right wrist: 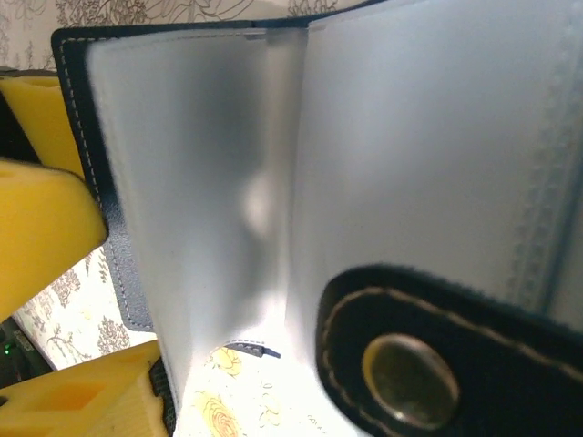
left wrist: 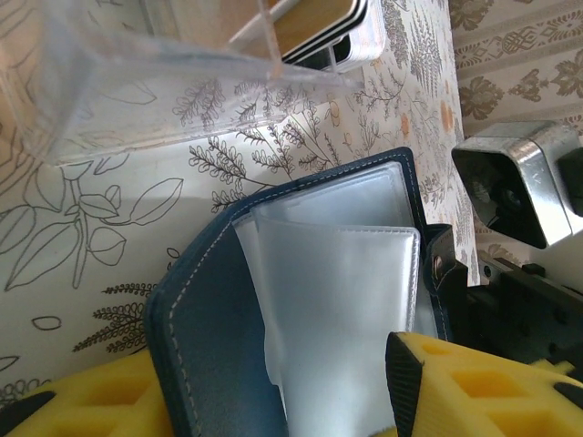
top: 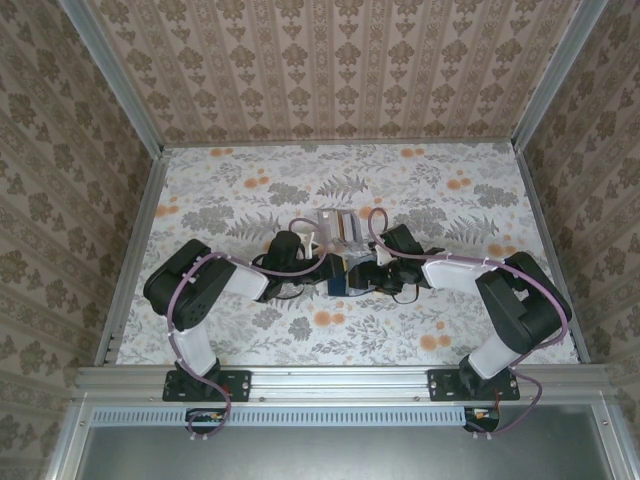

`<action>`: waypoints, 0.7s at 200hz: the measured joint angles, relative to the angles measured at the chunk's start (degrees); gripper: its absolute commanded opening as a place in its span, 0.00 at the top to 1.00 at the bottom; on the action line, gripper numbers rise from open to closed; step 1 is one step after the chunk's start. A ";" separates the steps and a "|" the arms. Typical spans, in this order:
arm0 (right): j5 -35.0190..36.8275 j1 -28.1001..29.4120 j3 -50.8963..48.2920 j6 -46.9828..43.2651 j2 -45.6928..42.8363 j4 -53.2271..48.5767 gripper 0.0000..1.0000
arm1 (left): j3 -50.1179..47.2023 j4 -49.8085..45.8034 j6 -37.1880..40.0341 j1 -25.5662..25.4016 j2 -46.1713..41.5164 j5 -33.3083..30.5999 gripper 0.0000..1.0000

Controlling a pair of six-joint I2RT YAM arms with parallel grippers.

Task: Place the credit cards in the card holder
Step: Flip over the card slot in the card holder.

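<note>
Card holder opened between the two grippers, no card loaded yet.

The left gripper (left wrist: 278, 364) has its yellow foam pads set well apart with the small dark navy-blue folding card holder (left wrist: 214, 350) between them; whether they press on it I cannot tell. The holder is at mid-table on the floral tablecloth (top: 250, 190), spread open, and its frosted plastic sleeves (left wrist: 337, 300) look empty. The credit cards (left wrist: 323, 27) stand just beyond it in a clear acrylic rack (left wrist: 182, 82), so I judge that opening is done and every card is left to pick and insert. The right gripper (right wrist: 109, 300) is parted too, the cover's stitched edge in the gap with cloth showing past it, apparently pinching nothing; the navy snap tab (right wrist: 437, 364) hangs close to its camera.
</note>
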 measured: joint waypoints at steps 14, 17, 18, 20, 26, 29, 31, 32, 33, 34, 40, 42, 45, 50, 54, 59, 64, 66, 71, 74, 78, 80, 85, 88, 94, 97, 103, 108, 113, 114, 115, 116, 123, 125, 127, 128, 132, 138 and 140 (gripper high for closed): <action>-0.31 0.00 0.13 -0.31 0.00 -0.07 0.24 | 0.13 -0.17 0.11 0.00 0.00 0.00 0.45; -0.37 0.00 0.17 -0.28 0.00 -0.09 0.23 | 0.17 -0.26 0.11 0.00 0.00 0.00 0.46; -0.39 0.00 0.20 -0.28 0.00 -0.09 0.23 | 0.17 -0.28 0.11 0.00 0.00 0.00 0.46; -0.52 0.00 0.24 -0.35 0.02 -0.11 0.23 | 0.20 -0.31 0.11 0.00 0.00 0.00 0.46; -0.83 0.02 0.39 -0.42 0.02 -0.17 0.22 | 0.24 -0.33 0.11 0.00 0.00 0.00 0.45; -0.96 0.07 0.48 -0.52 0.02 -0.20 0.22 | 0.24 -0.35 0.11 0.00 0.00 -0.02 0.45; -0.98 0.11 0.52 -0.52 0.02 -0.26 0.22 | 0.24 -0.35 0.11 0.00 0.00 -0.02 0.45; -1.01 0.11 0.55 -0.52 0.02 -0.24 0.22 | 0.24 -0.33 0.11 0.00 0.00 -0.02 0.45; -1.07 0.13 0.57 -0.55 0.02 -0.26 0.21 | 0.24 -0.35 0.11 0.00 0.00 -0.02 0.45; -1.09 0.13 0.57 -0.55 0.02 -0.26 0.21 | 0.24 -0.35 0.11 0.00 0.00 -0.02 0.45; -1.22 0.15 0.61 -0.57 0.02 -0.22 0.18 | 0.24 -0.35 0.11 0.00 0.00 -0.02 0.45; -1.25 0.15 0.63 -0.59 0.04 -0.22 0.16 | 0.24 -0.35 0.11 0.00 0.00 -0.02 0.45; -1.29 0.20 0.66 -0.52 0.07 -0.22 0.14 | 0.24 -0.35 0.11 0.00 0.00 -0.02 0.45; -1.55 0.20 0.74 -0.66 0.07 -0.20 0.09 | 0.24 -0.35 0.11 0.00 0.00 -0.02 0.46; -1.92 0.24 0.79 -0.63 0.07 -0.04 0.04 | 0.24 -0.33 0.09 0.00 0.00 -0.02 0.45; -2.29 0.28 0.92 -0.42 -0.07 -0.07 0.01 | 0.24 -0.33 0.09 0.00 0.00 -0.02 0.45; -2.95 0.33 1.07 -0.61 -0.17 -0.02 0.00 | 0.24 -0.31 0.07 0.02 0.00 0.00 0.45; -3.04 0.37 1.07 -0.61 -0.28 0.15 0.00 | 0.24 -0.31 -0.02 0.07 0.00 -0.04 0.45; -3.28 0.57 1.07 -0.76 -0.35 0.20 0.00 | 0.24 -0.31 -0.02 0.15 0.00 -0.02 0.45; -3.48 0.66 1.07 -0.79 -0.46 0.37 0.00 | 0.24 -0.28 -0.07 0.17 0.00 0.00 0.45; -3.48 0.72 1.07 -0.81 -0.46 0.42 0.00 | 0.24 -0.28 -0.07 0.17 0.00 -0.02 0.45; -3.48 0.74 1.07 -0.79 -0.46 0.44 0.00 | 0.24 -0.31 -0.09 0.17 0.00 -0.02 0.45; -3.54 0.74 1.07 -0.81 -0.46 0.48 0.00 | 0.24 -0.28 -0.09 0.17 0.00 -0.02 0.45; -3.58 0.74 1.05 -0.81 -0.46 0.50 0.00 | 0.24 -0.28 -0.09 0.17 0.00 -0.02 0.45; -3.63 0.74 1.03 -0.83 -0.46 0.57 0.00 | 0.24 -0.31 -0.09 0.17 0.00 -0.02 0.45; -3.65 0.74 0.98 -0.85 -0.48 0.61 0.00 | 0.24 -0.28 -0.09 0.17 0.00 -0.02 0.45; -3.67 0.74 0.90 -0.85 -0.52 0.81 0.00 | 0.22 -0.28 -0.09 0.22 0.00 -0.02 0.45; -3.82 0.74 0.74 -0.85 -0.55 1.14 0.00 | 0.22 -0.31 -0.09 0.28 -0.04 0.00 0.45; -3.89 0.74 0.57 -0.83 -0.63 1.49 0.00 | 0.17 -0.31 -0.09 0.39 -0.09 0.02 0.44; -3.89 0.74 0.55 -0.85 -0.66 1.53 0.00 | 0.15 -0.31 -0.11 0.42 -0.11 0.02 0.44; -3.91 0.74 0.48 -0.85 -0.70 1.57 0.01 | 0.15 -0.31 -0.09 0.42 -0.11 0.02 0.44; -3.93 0.74 0.46 -0.85 -0.72 1.66 0.01 | 0.15 -0.31 -0.09 0.46 -0.11 0.02 0.44; -4.02 0.74 0.04 -0.85 -0.90 2.34 0.00 | -0.13 -0.24 -0.11 0.79 -0.37 0.04 0.43; -4.04 0.74 -0.04 -0.83 -0.98 2.45 0.00 | -0.24 -0.26 -0.11 0.94 -0.55 0.07 0.42; -4.04 0.74 -0.13 -0.79 -1.05 2.60 0.00 | -0.39 -0.26 -0.13 1.03 -0.70 0.04 0.42; -4.04 0.74 -0.17 -0.79 -1.07 2.64 0.00 | -0.44 -0.26 -0.11 1.07 -0.74 0.04 0.42; -4.07 0.74 -0.37 -0.76 -1.18 2.95 0.00 | -0.72 -0.31 -0.11 1.42 -1.07 0.02 0.41; -4.09 0.74 -0.61 -0.74 -1.27 3.39 0.00 | -1.36 -0.35 -0.11 2.10 -1.75 0.02 0.40; -4.09 0.74 -0.68 -0.72 -1.31 3.50 0.00 | -1.60 -0.37 -0.11 2.34 -1.99 0.02 0.39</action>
